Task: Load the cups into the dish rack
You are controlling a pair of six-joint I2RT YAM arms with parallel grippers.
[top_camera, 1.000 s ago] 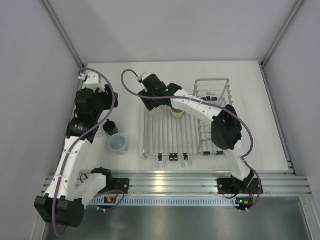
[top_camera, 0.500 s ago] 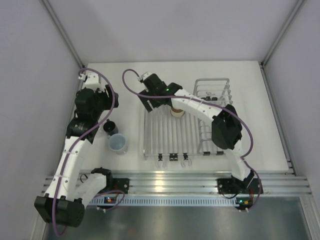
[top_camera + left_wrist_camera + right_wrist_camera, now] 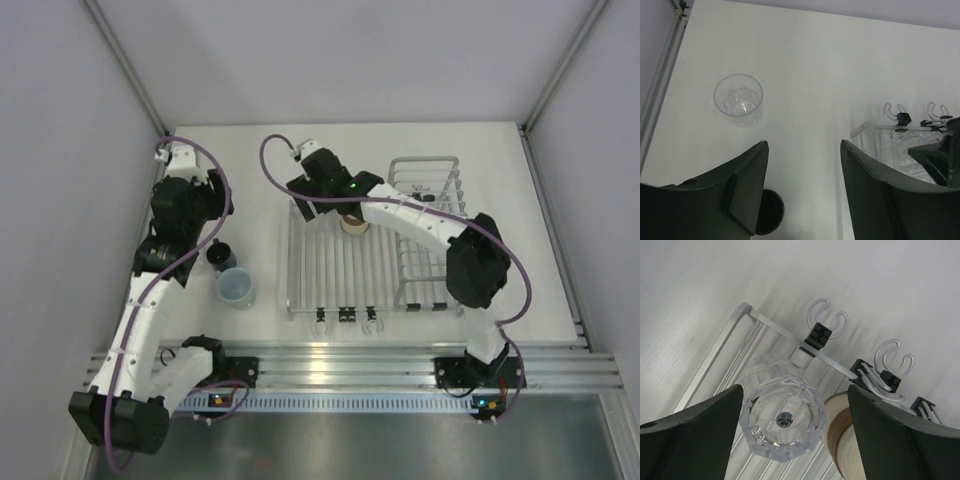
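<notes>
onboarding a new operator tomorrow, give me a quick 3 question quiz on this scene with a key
1. True or false: the dark blue mug sits in the dish rack.
2. Which cup lies between the open fingers of the right gripper? A) pale blue cup B) clear cup C) dark blue mug
3. How many cups stand on the table, outside the rack?
Key: 1 false, it stands on the table. 2 B, upside down on the rack bars. 3 three: the dark blue mug, the pale blue cup and a clear cup.
</notes>
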